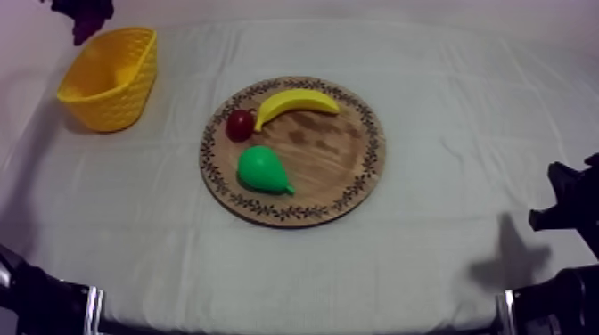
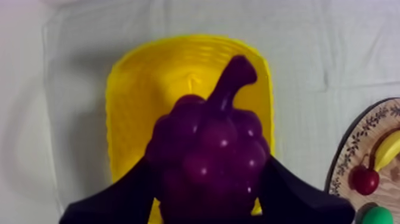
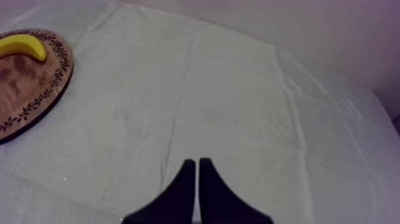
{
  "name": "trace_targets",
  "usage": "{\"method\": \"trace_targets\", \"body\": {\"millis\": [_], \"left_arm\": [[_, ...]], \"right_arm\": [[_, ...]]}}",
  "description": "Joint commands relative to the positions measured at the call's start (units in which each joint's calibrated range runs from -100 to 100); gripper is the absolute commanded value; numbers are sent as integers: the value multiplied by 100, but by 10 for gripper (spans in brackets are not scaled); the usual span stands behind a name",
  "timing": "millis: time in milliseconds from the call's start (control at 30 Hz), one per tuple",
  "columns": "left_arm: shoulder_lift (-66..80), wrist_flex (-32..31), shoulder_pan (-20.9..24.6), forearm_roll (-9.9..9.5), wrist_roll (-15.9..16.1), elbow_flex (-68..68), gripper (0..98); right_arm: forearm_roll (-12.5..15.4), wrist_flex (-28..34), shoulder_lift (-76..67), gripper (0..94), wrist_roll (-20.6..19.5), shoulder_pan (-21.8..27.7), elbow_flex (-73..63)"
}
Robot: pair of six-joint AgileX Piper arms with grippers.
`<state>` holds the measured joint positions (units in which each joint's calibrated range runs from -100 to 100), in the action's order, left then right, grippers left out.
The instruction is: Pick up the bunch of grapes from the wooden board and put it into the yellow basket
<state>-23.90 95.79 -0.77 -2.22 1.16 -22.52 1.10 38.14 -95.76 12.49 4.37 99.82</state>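
Your left gripper (image 2: pixel 207 176) pinches the bunch of grapes (image 2: pixel 205 140) between its 2 fingers. The yellow basket (image 2: pixel 128 107) lies straight beneath the jaws, and the stem points away from them along the basket's length. No fruit shows inside it. The wooden board (image 1: pixel 356 169) carries 3 fruits: banana (image 1: pixel 299 102), pear (image 1: pixel 261 169) and small red fruit (image 1: pixel 239 125). Your right gripper (image 3: pixel 197 167), fingers pressed together, sits well apart over cloth.

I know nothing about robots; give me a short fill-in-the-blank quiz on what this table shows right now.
1. The left gripper is shut on the bunch of grapes, over the ____ basket.
2. The wooden board carries ____ fruits.
3. Beside the banana and the small red fruit lies a pear, coloured ____.
4. The right gripper, over the cloth, holds ____.
Missing words: yellow; three; green; nothing.
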Motion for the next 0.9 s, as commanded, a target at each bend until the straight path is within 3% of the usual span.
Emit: {"method": "trace_targets", "body": {"millis": [0,333,567,867], "left_arm": [[-125,-114,17,13,23,102,438],[-870,-520,173,209,9,487,489],[-1248,-540,331,455,107,412,672],[-1379,-542,396,514,315,389,889]], "right_arm": [[0,0,0,3,-1,-1,-4],[0,0,0,3,-1,-1,-4],[0,0,0,3,-1,-1,-4],[0,0,0,3,-1,-1,-4]]}}
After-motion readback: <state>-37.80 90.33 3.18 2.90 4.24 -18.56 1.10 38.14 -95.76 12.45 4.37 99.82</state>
